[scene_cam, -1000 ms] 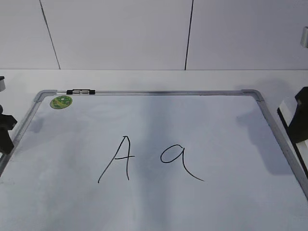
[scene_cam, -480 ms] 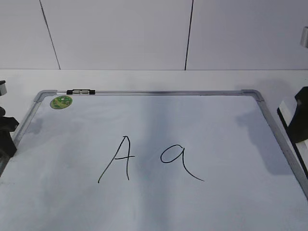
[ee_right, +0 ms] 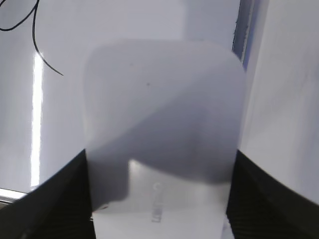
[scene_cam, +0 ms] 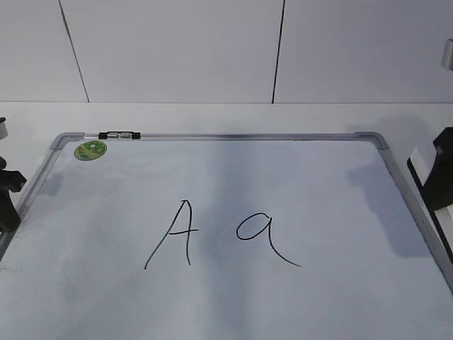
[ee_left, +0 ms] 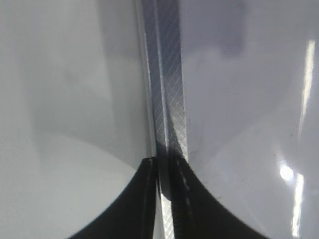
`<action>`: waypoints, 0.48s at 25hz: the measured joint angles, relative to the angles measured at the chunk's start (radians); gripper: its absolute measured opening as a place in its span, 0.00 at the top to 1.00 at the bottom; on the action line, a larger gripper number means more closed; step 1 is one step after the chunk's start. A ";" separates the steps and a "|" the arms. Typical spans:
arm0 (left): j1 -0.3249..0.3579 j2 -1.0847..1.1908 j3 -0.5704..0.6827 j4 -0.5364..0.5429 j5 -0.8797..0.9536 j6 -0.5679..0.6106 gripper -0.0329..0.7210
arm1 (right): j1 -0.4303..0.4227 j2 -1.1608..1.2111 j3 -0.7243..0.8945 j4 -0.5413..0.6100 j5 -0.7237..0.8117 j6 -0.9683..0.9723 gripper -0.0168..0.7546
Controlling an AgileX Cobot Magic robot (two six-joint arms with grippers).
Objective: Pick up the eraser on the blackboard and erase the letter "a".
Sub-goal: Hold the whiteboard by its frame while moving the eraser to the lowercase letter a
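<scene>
Right now the right gripper (ee_right: pixel 162 199) holds the eraser (ee_right: pixel 162 124), black fingers (ee_right: pixel 55 199) clamped on both long sides, white top facing the wrist cam, faint grey mark low on it. In ext view the eraser (scene_cam: pixel 422 164) shows as a white edge w/ black strip at the far right, over the blackboard's (scene_cam: pixel 297 177) right frame rail, tilted; can't tell if it touches the board. Letter "a" (scene_cam: pixel 263 235) sits centre-right on the board, intact, well apart from the eraser; its tail also shows top-left in right wrist cam (ee_right: pixel 45 62). Capital "A" (scene_cam: pixel 173 234) just left of it, also intact. Green sticker (scene_cam: pixel 90 149) at the top-left corner, small black clip (scene_cam: pixel 119 134) on the top rail near it. Left gripper (ee_left: pixel 167 199) sits at the board's left frame rail (ee_left: pixel 167 99), fingers close together, only a narrow gap, nothing between them but the rail seen below; in ext view it's (scene_cam: pixel 7 202) a dark shape at the left edge beside the frame.
</scene>
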 joint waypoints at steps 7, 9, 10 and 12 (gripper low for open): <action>0.000 0.000 0.000 0.000 0.004 0.000 0.89 | 0.000 0.000 0.000 0.012 -0.008 -0.018 0.26; 0.000 0.000 0.000 0.000 0.004 0.000 0.89 | 0.012 0.000 0.000 0.014 -0.012 -0.023 0.26; 0.000 0.000 0.000 0.000 0.004 0.000 0.89 | 0.028 0.000 0.000 0.014 -0.019 -0.023 0.26; 0.000 0.000 0.000 0.000 0.005 -0.002 0.89 | 0.078 0.003 0.000 0.012 -0.038 -0.017 0.26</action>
